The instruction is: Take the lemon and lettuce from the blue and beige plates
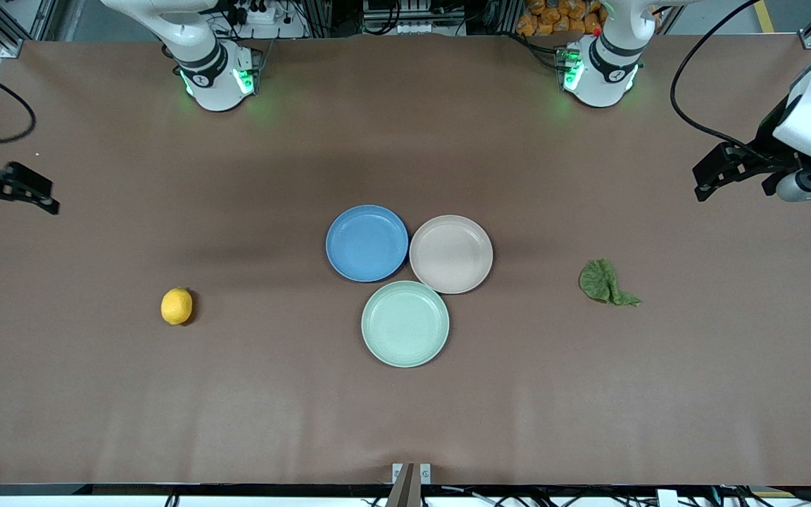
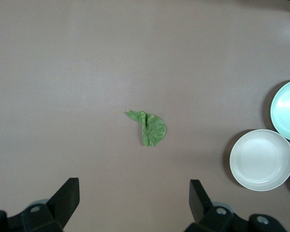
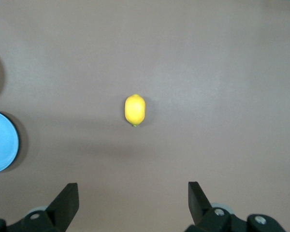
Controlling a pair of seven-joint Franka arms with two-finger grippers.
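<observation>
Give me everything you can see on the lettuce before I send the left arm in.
The lettuce is one dark green, wrinkled leaf, folded on itself, with a short pointed tail. It lies flat on the bare brown table toward the left arm's end, clear of the beige plate and on no plate. Nothing touches it but the table. The left gripper is above it, open and empty, the leaf showing between its fingers in the left wrist view.

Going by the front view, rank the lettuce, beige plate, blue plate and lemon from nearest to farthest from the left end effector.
From the left end effector:
1. Lettuce, on the table at the left arm's end.
2. Beige plate, mid-table.
3. Blue plate, beside the beige one.
4. Lemon, toward the right arm's end.
</observation>
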